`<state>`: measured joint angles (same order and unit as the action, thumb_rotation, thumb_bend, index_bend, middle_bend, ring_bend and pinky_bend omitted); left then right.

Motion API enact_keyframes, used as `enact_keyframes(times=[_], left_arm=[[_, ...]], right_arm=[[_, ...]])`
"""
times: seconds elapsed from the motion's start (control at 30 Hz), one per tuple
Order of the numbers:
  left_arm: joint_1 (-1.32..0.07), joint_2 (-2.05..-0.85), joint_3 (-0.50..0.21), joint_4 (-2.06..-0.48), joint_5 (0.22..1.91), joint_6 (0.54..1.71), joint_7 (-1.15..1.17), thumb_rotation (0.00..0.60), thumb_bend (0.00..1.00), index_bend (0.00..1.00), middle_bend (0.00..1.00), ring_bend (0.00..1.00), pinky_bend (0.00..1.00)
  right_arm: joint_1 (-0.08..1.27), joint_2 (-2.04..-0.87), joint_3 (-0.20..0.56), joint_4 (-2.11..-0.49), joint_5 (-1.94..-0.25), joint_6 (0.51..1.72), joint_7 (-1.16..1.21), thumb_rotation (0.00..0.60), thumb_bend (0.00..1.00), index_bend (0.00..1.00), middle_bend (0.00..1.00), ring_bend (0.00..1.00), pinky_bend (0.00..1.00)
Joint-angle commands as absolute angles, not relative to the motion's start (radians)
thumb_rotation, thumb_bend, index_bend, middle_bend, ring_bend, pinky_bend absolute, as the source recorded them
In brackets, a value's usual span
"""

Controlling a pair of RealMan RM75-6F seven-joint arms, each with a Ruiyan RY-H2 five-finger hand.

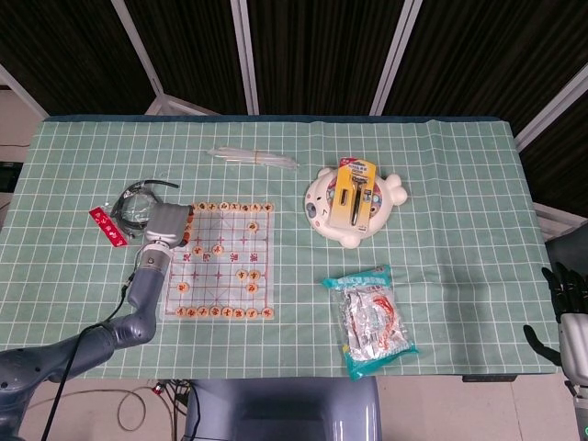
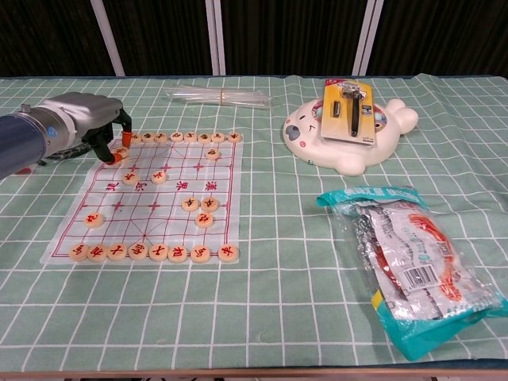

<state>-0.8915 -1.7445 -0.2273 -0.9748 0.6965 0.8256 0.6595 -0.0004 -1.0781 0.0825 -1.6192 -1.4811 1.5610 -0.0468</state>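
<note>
Head view first: my left hand sits at the far left corner of the chess board, knuckles up, so from above I cannot tell what the fingers are doing. That board is a clear sheet lying flat on the green checked tablecloth, its long axis running away from me, with rows of round pieces along the near and far edges. A coiled black cable and a red strip lie just left of the hand. My right hand hangs off the table's right edge, well apart from everything, fingers spread and holding nothing. Chest view next: my left hand shows its fingers curled downward, orange fingertips touching a piece at the board's far left corner. Further right, a white seal-shaped toy carries a yellow razor pack, and a snack bag lies nearer me.
</note>
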Motion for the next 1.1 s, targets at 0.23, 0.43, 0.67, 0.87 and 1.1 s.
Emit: enact_keyframes(times=[0.23,0.43,0.67,0.87,1.1], left_arm=[[-0.891,-1.750,-0.223,-0.969,0.693,0.822,0.664,0.600,0.34,0.46,0.88,0.80,0.91],[-0.891,-1.751,-0.224,-0.962,0.695,0.823,0.662,0.600,0.29,0.41,0.88,0.80,0.91],[-0.889,-1.745,-0.232,-0.966,0.700,0.829,0.648,0.600,0.23,0.24,0.87,0.79,0.91],[-0.885,-1.726,-0.243,-0.996,0.718,0.848,0.627,0.600,0.19,0.16,0.86,0.78,0.91],[-0.821,-1.624,-0.270,-1.184,0.831,0.971,0.493,0.600,0.14,0.01,0.50,0.49,0.67]], right_arm=[[-0.001,-1.079,0.083,-1.620,-1.480,1.561,-0.048,0.600,0.34,0.00,0.00,0.00,0.00],[-0.001,-1.078,0.083,-1.621,-1.479,1.560,-0.048,0.600,0.34,0.00,0.00,0.00,0.00],[-0.001,-1.078,0.083,-1.621,-1.478,1.560,-0.049,0.600,0.34,0.00,0.00,0.00,0.00],[-0.001,-1.077,0.083,-1.621,-1.479,1.559,-0.048,0.600,0.34,0.00,0.00,0.00,0.00],[0.001,-1.076,0.081,-1.618,-1.484,1.556,-0.045,0.600,0.34,0.00,0.00,0.00,0.00]])
